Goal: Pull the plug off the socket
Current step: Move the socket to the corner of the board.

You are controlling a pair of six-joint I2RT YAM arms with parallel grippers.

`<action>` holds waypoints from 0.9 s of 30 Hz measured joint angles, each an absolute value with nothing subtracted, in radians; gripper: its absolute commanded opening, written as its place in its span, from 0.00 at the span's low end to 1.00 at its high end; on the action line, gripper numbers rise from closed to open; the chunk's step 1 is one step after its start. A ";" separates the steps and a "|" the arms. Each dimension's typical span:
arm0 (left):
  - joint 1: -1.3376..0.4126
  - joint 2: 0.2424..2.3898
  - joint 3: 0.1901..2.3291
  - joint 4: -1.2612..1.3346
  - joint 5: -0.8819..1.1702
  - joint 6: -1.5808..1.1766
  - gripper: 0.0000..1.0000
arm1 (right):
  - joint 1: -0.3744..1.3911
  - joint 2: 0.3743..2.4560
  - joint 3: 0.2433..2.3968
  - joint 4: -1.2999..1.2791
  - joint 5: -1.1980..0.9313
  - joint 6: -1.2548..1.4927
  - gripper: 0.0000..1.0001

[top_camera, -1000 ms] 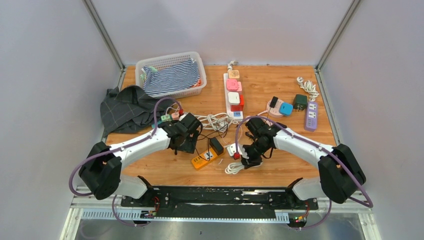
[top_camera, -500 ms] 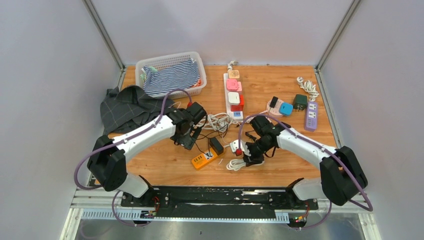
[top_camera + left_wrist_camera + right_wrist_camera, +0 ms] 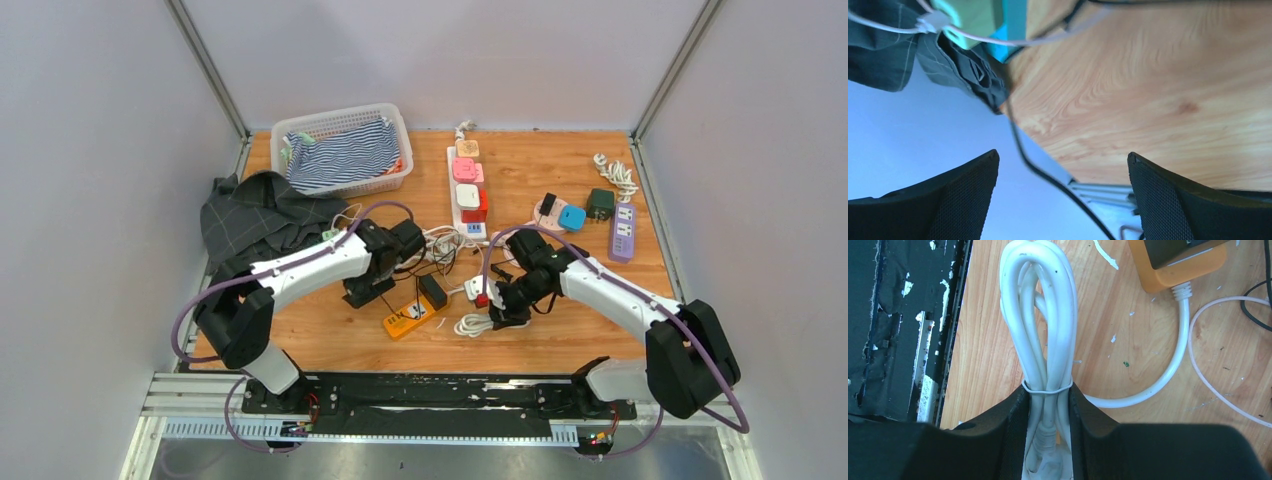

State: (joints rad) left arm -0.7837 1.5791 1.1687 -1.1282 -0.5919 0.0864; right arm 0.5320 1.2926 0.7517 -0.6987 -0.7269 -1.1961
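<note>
Plug cord (image 3: 1046, 335) between right fingers (image 3: 1000, 440)

A white cable (image 3: 1040, 315) is seen near, beside an orange socket box (image 3: 410, 317). Far left, blue-and-white stripes are shown on a cloth (image 3: 340, 155) in a white basket (image 3: 350, 187); a purple power strip (image 3: 622, 232) is spotted right.

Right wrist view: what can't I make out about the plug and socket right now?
Right wrist: cable bundle, held in the right gripper, has its lower end cut off by the bottom edge.
Top view: white and red piece beside that gripper is too small to tell plug from socket.
</note>
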 measured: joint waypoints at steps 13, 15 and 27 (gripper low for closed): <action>-0.838 1.320 0.820 -1.057 -0.704 0.434 1.00 | 0.519 1.292 0.752 -0.696 -0.740 -1.192 0.13; -0.838 1.284 0.804 -1.046 -0.717 0.451 1.00 | 0.511 1.293 0.752 -0.696 -0.739 -1.190 0.13; -0.838 1.076 0.804 -1.048 -0.676 0.466 1.00 | 0.462 1.293 0.740 -0.694 -0.731 -1.189 0.13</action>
